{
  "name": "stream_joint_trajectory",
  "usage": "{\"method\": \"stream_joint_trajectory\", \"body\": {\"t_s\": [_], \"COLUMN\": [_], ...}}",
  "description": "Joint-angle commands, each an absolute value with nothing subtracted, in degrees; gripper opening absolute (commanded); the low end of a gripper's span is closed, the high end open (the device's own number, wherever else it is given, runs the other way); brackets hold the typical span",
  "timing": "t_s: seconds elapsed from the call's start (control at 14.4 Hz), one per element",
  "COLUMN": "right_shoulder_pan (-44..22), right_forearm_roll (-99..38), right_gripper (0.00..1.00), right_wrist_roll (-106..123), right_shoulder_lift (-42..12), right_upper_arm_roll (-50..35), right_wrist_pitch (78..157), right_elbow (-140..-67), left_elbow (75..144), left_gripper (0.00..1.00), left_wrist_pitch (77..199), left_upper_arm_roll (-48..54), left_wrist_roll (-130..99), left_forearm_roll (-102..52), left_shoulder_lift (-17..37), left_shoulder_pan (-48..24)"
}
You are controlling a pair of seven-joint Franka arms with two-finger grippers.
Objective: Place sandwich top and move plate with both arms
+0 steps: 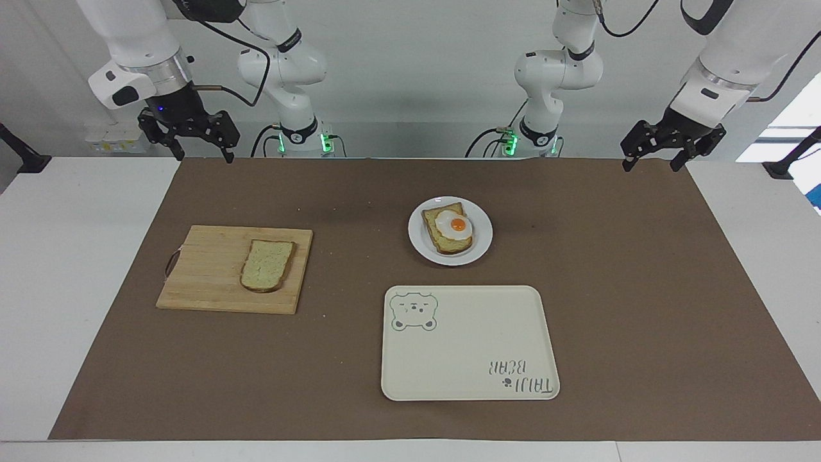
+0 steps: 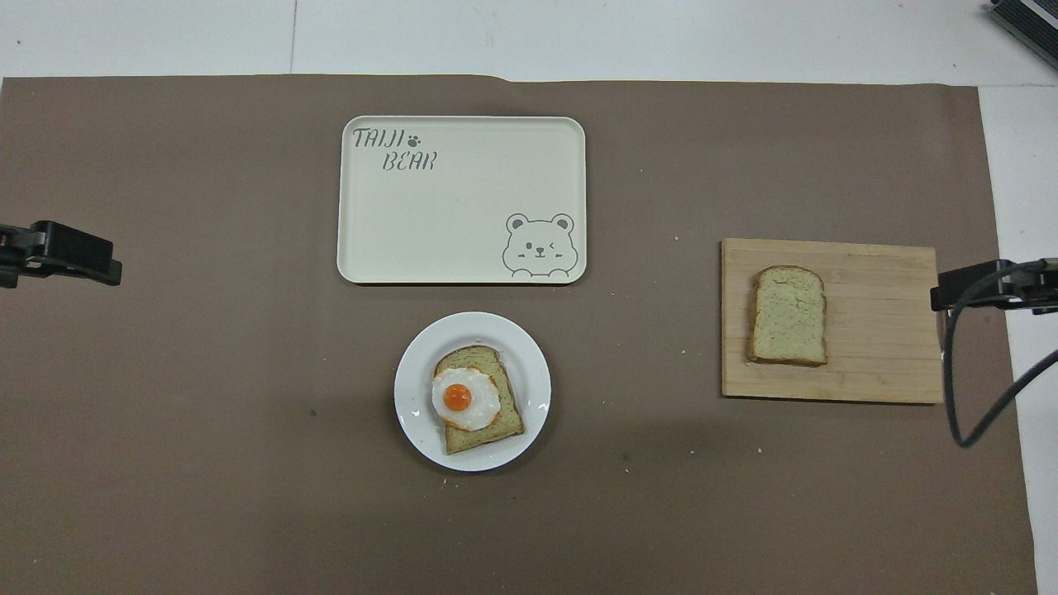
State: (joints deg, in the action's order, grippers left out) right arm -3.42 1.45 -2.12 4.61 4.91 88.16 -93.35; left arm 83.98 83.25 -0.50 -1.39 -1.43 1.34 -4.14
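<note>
Both pincers hang empty with their fingers apart: the right gripper (image 1: 201,154) is over about the middle of the mat's short edge at the right arm's end of the table, the left gripper (image 1: 649,163) over about the middle of the mat's short edge at the left arm's end.

In the overhead view, the sandwich top (image 2: 788,315) lies flat on a wooden cutting board (image 2: 876,364), on the half of the board toward the table's middle. Its long axis runs from 12 to 6 o'clock, with the rounded end at 12, away from the robots, and the square end at 6, toward them. The board sits at the right arm's end of the table, its long sides running 3 to 9 o'clock; in the facing view a small handle loop (image 1: 170,264) shows at its outer short edge.

From the slice, the plate (image 2: 413,380) lies at about 8 o'clock, well apart, near the middle of the brown mat (image 2: 207,463). It carries a toasted slice (image 2: 496,417) with a fried egg (image 2: 465,398) on top. The toast is slightly tilted, its rounded end toward about 11 o'clock.

Just at 12 o'clock from the plate, farther from the robots, a cream rectangular tray (image 2: 463,207) lies with its long sides running 3 to 9 o'clock. It has a bear drawing (image 2: 539,245) in the corner nearest the plate and the words "TAIJI BEAR" (image 2: 393,149) in the diagonal corner.
</note>
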Motion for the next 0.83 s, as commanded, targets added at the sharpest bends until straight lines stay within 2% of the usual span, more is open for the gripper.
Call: {"method": "stream_joint_trajectory", "body": {"t_s": [0.0, 0.42, 0.76], "right_shoulder_pan": [-2.7, -2.5, -1.7], "right_forearm_roll": [0.7, 0.7, 0.6], "right_gripper": [1.00, 1.00, 1.00], "right_wrist_roll": [-1.0, -0.4, 1.3], "right_shoulder_lift": [6.1, 6.1, 5.8], "right_upper_arm_roll": [4.7, 4.7, 4.9], "right_wrist_pitch": [89.6, 89.7, 95.1], "right_elbow": [-95.4, -96.1, -99.9], "left_elbow": [84.2, 84.2, 84.2], "left_gripper": [1.00, 1.00, 1.00], "left_wrist_pitch": [82.4, 82.4, 82.4], "left_upper_arm_roll": [-0.3, -0.3, -0.3], "left_wrist_roll": [-1.7, -1.7, -1.7], "left_forearm_roll": [-1.8, -1.8, -1.8], "left_shoulder_lift": [0.8, 0.8, 0.8], "left_shoulder_pan": [-3.5, -3.5, -3.5]}}
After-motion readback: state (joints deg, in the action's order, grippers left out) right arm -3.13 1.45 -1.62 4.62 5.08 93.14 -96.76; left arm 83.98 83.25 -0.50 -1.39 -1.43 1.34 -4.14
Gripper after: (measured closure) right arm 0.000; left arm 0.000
